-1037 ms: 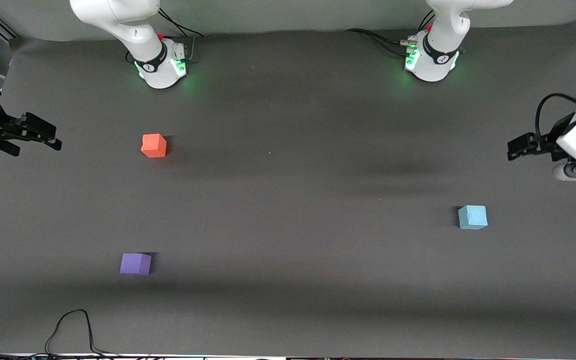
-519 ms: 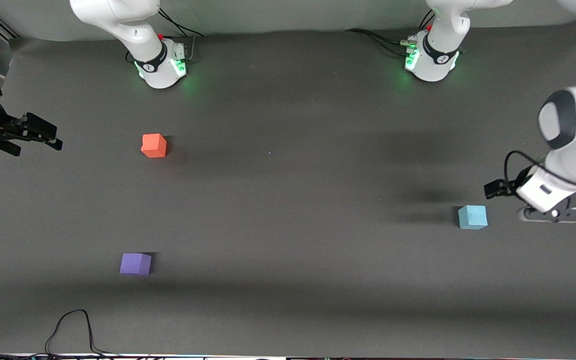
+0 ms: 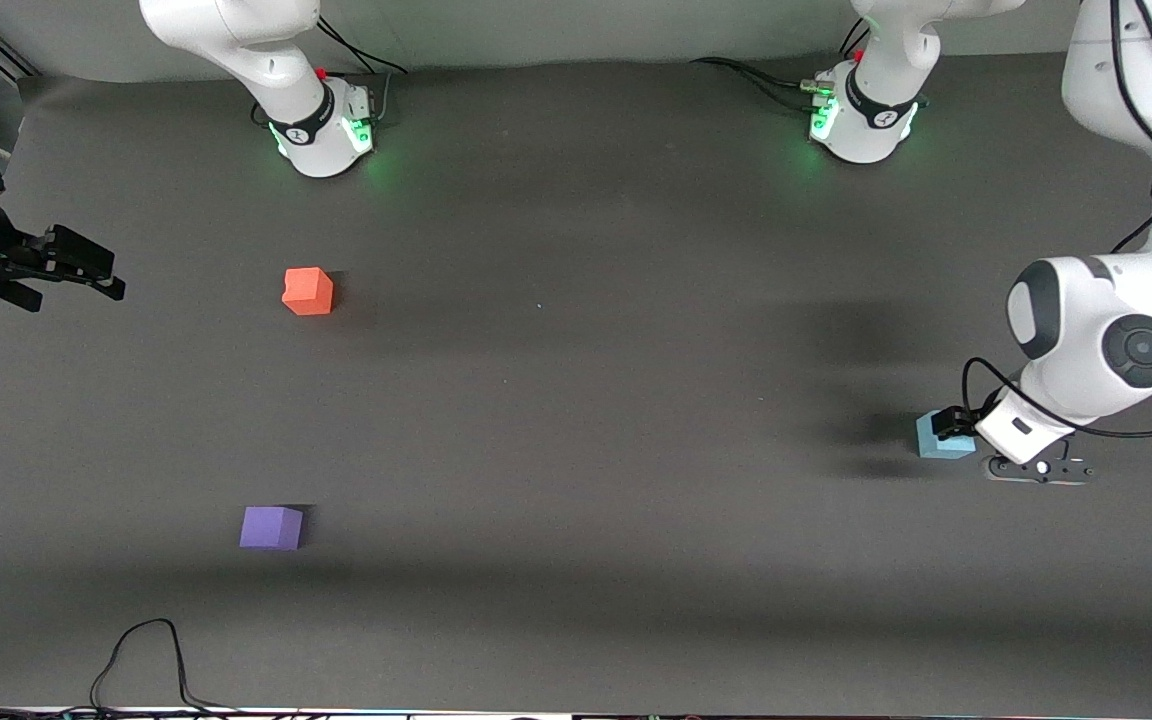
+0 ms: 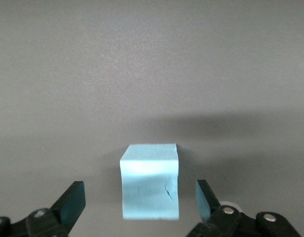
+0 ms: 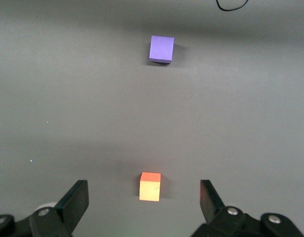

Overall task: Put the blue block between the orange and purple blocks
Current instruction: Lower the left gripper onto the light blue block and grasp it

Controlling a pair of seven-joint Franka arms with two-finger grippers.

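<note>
So, going across the table: the right gripper [image 3: 101, 272] was parked off at the right arm's end, fingers spread wide with nothing in them, just waiting. The orange block [image 3: 308, 291] sat not far from the right arm's base. The purple block [image 3: 271, 528] was almost straight in line with it, nearer the front camera, and the stretch between them was bare. The blue block [image 3: 931, 440] was on the table toward the left arm's end, well apart from both. The big change: a second earlier the left gripper [image 4: 139, 200] had been hanging out by the table edge, and it had now swung in low right over the blue block. Its fingers were wide and still above the cube, set to come down one on each side, not touching it yet as far as I could tell. So my read is the reach was not done yet, with the grab and the whole carry still to go. As for direction, it's a cube, so no long axis really. It sat flat, its sides about square to the fingers, with a small nick showing on its top face.
</note>
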